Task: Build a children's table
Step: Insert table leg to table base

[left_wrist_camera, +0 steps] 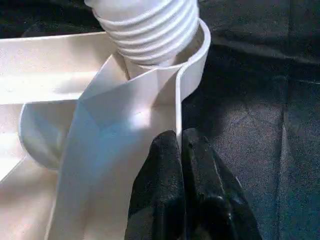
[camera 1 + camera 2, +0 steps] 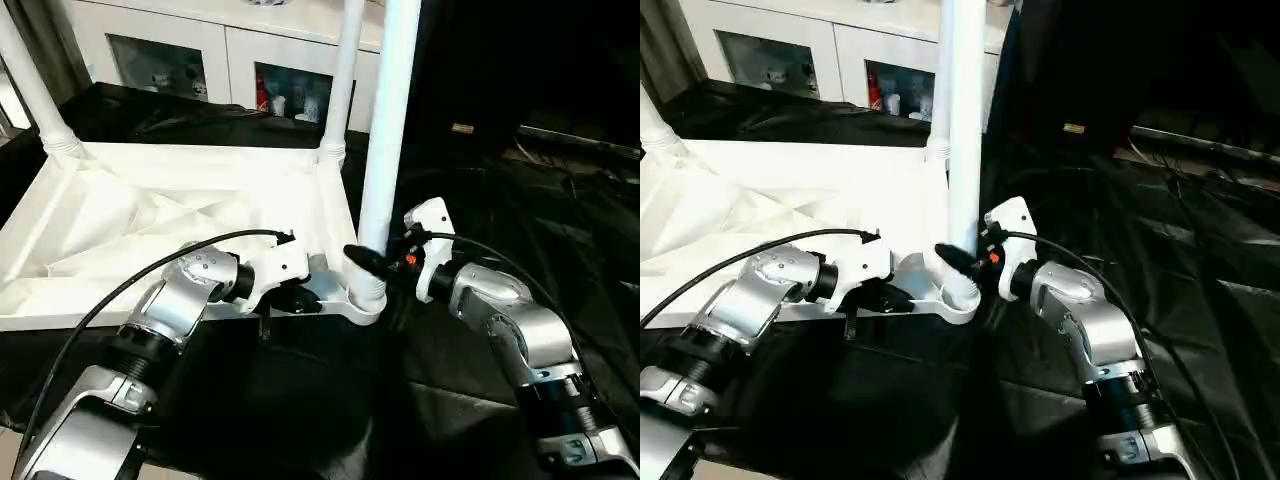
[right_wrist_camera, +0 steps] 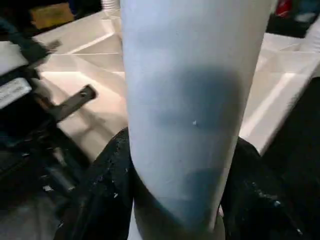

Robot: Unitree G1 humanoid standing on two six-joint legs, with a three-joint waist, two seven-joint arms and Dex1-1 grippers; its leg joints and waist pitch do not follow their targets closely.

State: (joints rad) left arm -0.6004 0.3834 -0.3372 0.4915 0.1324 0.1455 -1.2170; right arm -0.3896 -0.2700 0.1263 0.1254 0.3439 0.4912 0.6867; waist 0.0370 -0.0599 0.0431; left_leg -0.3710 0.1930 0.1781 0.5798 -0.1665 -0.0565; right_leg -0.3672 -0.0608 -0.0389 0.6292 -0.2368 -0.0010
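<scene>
The white table top (image 2: 150,220) lies upside down on black cloth, ribbed underside up. Two tube legs stand in its far corner sockets, one at the left (image 2: 40,90) and one at the right (image 2: 340,80). A third leg (image 2: 385,130) stands upright in the near right socket (image 2: 365,300), its ribbed collar (image 1: 150,30) inside the socket. My right gripper (image 2: 368,262) is shut on this leg just above the socket, with a black finger on each side of the tube (image 3: 177,125). My left gripper (image 1: 179,145) is pinched shut on the table's thin rim (image 1: 177,100) next to that socket.
A white cabinet (image 2: 200,50) with glass doors stands behind the table. Black cloth (image 2: 520,200) covers the surface to the right and in front. A black cable (image 2: 130,285) arcs over my left forearm.
</scene>
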